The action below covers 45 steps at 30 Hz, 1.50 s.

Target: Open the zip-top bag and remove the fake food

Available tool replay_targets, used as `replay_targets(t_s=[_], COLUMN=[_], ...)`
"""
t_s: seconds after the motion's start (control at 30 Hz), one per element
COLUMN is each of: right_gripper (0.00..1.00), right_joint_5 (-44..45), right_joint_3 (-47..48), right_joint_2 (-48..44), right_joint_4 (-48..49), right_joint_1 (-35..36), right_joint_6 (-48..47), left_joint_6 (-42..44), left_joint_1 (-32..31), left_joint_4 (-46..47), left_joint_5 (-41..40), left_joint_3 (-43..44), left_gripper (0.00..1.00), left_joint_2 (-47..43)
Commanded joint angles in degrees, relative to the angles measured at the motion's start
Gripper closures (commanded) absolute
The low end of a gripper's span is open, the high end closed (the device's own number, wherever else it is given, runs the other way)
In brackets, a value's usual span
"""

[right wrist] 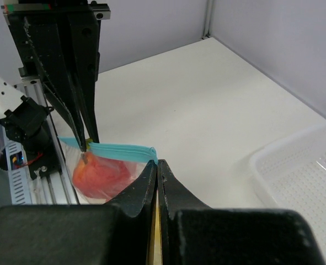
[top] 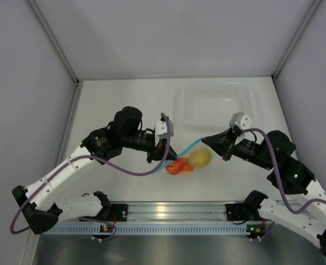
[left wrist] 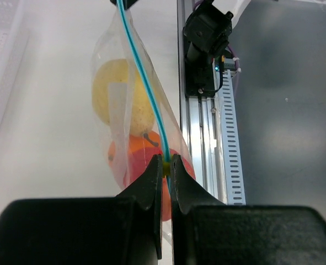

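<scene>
Overhead, left hand (top: 165,157) and right hand (top: 207,138) pinch zip-top bag (top: 185,150) (wrists confirm).

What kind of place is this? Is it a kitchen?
Not a kitchen, most likely. It looks like a robot test booth: two arms bolted to a metal rail, plain grey walls around a white table, and just a bag of toy fruit to practise on.

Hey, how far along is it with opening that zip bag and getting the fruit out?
Early. Done: the left gripper pinches the yellow slider and the right gripper an end of the blue zip strip on the zip-top bag. In hand: drawing the slider along the strip to open it. Left: pulling it fully open and taking out the fake food, all inside the bag.
</scene>
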Motion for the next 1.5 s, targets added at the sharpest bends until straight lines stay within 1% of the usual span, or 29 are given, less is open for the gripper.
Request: replay_targets(t_s=[0.0, 0.33, 0.7, 0.97, 1.0, 1.47], right_gripper=[1.0, 1.0, 1.0, 1.0, 1.0, 1.0], right_joint_5=[5.7, 9.7, 13.8, 15.0, 16.8, 17.0], right_joint_3=[4.1, 4.3, 3.6, 3.4, 3.4, 2.6], right_joint_2=[-1.2, -1.3, -1.7, -2.1, -2.0, -1.7], right_joint_4=[2.7, 2.4, 3.3, 4.1, 4.0, 5.2], right_joint_1=[-0.1, -0.1, -0.2, -0.2, -0.2, -0.1], right_joint_6=[-1.8, -2.5, -2.5, -2.3, -2.2, -1.7], left_joint_6=[-0.5, -2.5, -4.5, -5.6, -5.6, -6.6], left_joint_1=[-0.1, -0.1, -0.1, -0.1, -0.1, -0.1], left_joint_4=[-4.1, -4.6, -4.6, -4.6, -4.6, -5.0], left_joint_5=[-0.4, -3.4, -9.0, -10.4, -10.3, -11.1], left_joint_3=[-1.7, -5.5, -9.8, -11.6, -11.7, -12.7], left_gripper=[1.0, 1.0, 1.0, 1.0, 1.0, 1.0], left_joint_2=[-2.5, -6.9, -11.0, -12.9, -13.1, -14.9])
